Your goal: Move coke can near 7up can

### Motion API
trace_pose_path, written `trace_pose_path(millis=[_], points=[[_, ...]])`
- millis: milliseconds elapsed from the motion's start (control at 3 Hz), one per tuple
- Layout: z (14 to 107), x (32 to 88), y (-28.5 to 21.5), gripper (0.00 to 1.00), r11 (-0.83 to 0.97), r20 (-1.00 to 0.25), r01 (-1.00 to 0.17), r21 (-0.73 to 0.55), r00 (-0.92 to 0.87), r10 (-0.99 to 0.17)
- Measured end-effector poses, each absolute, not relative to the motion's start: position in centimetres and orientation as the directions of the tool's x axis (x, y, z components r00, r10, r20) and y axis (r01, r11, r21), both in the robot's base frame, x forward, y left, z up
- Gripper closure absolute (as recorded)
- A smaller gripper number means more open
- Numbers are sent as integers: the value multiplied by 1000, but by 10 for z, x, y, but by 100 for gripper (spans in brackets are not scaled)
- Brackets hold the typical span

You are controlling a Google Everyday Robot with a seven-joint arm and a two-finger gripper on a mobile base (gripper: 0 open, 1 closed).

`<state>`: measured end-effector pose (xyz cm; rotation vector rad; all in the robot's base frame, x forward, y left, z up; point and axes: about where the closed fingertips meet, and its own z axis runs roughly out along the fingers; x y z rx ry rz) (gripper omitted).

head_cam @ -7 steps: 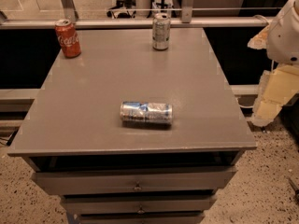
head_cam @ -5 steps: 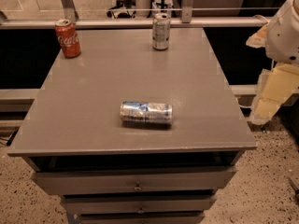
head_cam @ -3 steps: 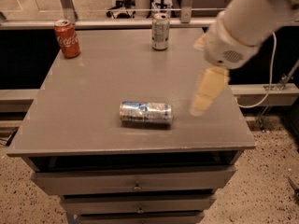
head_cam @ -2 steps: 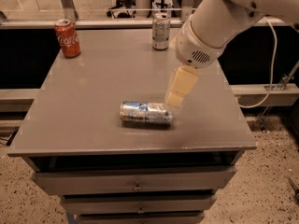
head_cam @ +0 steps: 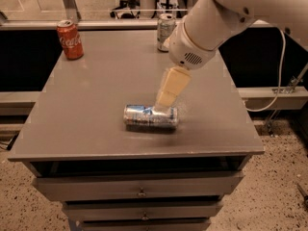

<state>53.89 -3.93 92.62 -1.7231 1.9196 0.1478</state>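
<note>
The coke can (head_cam: pixel 70 39) stood well left of the gripper (head_cam: pixel 164 101) and farther back. The gripper hung over a blue-marked can (head_cam: pixel 150 117) lying beneath it; whether it was touching the can, and whether it was open or closed, I could not tell. The 7up can (head_cam: pixel 166 32) stood behind it.

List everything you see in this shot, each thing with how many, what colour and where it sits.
coke can: one, red, upright at the table's far left corner.
7up can: one, silver-grey, upright at the far edge, right of centre.
silver-and-blue can: one, lying on its side, front middle.
table: one, grey top.
drawers: at least two, grey, under the tabletop.
cable: one, white, at the right.
arm: one, white, reaching in from the upper right.
gripper: one, cream, at the lying can's right end; contact unclear.
</note>
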Motion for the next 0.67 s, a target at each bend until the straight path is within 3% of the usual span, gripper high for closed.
trace_pose_path(millis=[667], points=[[908, 638, 77, 0, 230, -681, -942, -246, -1, -732]])
